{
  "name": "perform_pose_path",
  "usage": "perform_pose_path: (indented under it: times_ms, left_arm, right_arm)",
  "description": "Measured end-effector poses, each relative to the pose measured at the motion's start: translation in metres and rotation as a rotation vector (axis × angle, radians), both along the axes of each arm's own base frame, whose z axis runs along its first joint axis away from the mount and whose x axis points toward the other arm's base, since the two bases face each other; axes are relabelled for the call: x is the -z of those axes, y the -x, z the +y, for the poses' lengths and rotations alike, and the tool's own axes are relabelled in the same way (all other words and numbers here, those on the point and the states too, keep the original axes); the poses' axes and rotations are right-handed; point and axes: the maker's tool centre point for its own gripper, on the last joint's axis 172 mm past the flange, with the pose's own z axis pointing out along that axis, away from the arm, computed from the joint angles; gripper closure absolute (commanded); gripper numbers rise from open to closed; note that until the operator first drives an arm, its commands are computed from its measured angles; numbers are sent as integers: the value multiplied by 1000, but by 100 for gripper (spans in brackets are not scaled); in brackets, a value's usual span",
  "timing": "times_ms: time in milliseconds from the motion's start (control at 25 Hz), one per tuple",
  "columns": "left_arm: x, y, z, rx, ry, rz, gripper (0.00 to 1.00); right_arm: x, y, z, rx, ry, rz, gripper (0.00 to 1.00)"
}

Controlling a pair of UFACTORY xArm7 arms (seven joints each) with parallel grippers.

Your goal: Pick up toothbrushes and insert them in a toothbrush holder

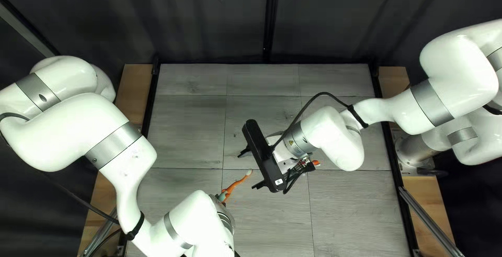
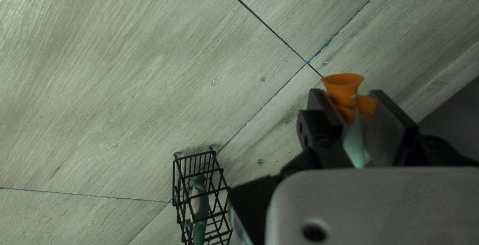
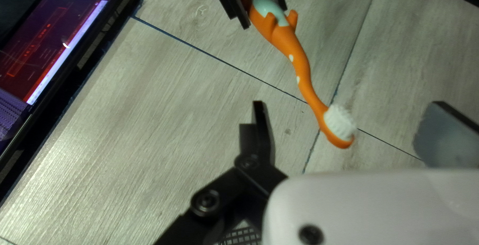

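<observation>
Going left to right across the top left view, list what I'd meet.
Left arm → orange toothbrush → arched black cable on the right arm → right arm's base.

Toothbrush [image 3: 298,65] in left fingers [image 3: 233,4], upper centre of frame.
Right gripper [image 1: 246,172] spread wide, lower right; screen [image 3: 50,40], upper left.

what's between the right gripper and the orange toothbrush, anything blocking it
Nothing visible stands between them: the orange toothbrush points its bristled head toward the open right gripper, and the left gripper holds its other end.
</observation>
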Motion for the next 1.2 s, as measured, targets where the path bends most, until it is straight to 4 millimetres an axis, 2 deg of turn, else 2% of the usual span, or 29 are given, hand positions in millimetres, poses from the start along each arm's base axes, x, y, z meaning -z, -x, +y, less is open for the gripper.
perform_pose_path:
  times_ms: [320, 400, 520, 560, 600, 720, 880, 920, 960, 1000, 1040, 1200]
  left_arm:
    - [0, 0, 0, 0, 0, 0, 100]
    - [0, 0, 0, 0, 0, 0, 100]
    - [0, 0, 0, 0, 0, 0, 100]
    - [0, 0, 0, 0, 0, 0, 100]
    - [0, 0, 0, 0, 0, 0, 100]
    - [0, 0, 0, 0, 0, 0, 100]
    - [0, 0, 0, 0, 0, 0, 100]
    - [0, 0, 0, 0, 0, 0, 97]
    - [0, 0, 0, 0, 0, 0, 88]
    - [0, 0, 0, 0, 0, 0, 88]
    - [0, 0, 0, 0, 0, 0, 0]
    - [0, 0, 0, 0, 0, 0, 0]
  right_arm:
    - [5, 2, 1, -6, 11, 16, 0]
    - [6, 2, 1, -7, 12, 18, 3]
    - [5, 3, 0, -8, 14, 18, 27]
    - [5, 4, 1, -9, 14, 18, 43]
    - [5, 4, 1, -10, 15, 18, 83]
    - [4, 5, 2, -13, 16, 17, 92]
    - [0, 5, 3, -16, 19, 15, 96]
    - [0, 5, 3, -16, 19, 15, 96]
    - [0, 5, 4, -17, 20, 14, 96]
    - [-1, 5, 4, -17, 20, 14, 96]
    - [-2, 6, 5, -18, 21, 13, 97]
    - [-5, 7, 6, -21, 23, 10, 97]
